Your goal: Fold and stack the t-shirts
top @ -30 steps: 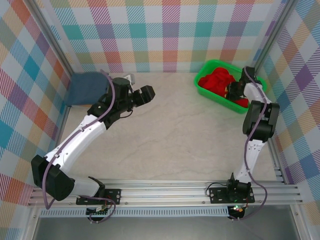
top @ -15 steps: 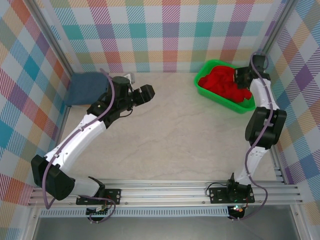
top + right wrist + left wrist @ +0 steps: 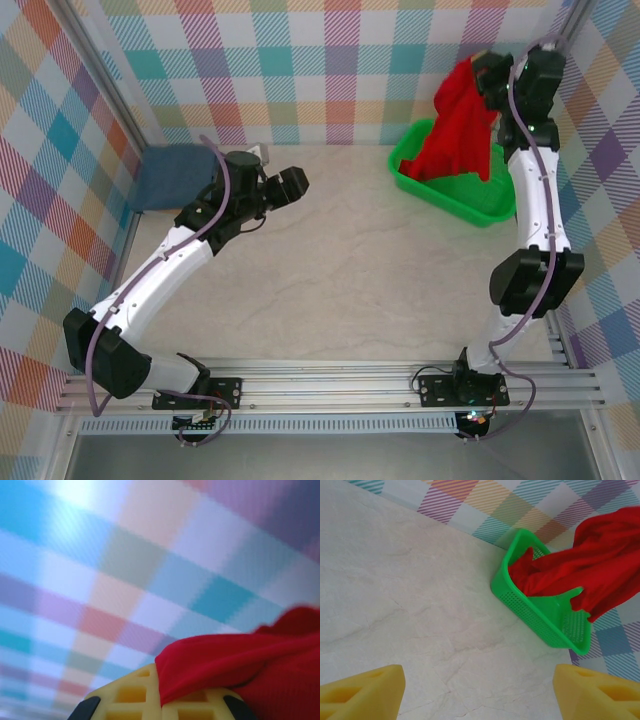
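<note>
Marbled counter, plaid walls. Held red tee high over basket with right fingers clamped on it, lower end draped inside. Hovered with left fingers apart, empty, near blue tee. Risked snagging and dragging basket, or slipping from thin pinch.

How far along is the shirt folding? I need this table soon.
Done: the slate-blue t-shirt looks folded at the far left. In hand: the right gripper, shut on the red t-shirt, holds it above the green basket, its lower end inside. Left: spread, fold and stack it; the left gripper hangs open, empty.
</note>
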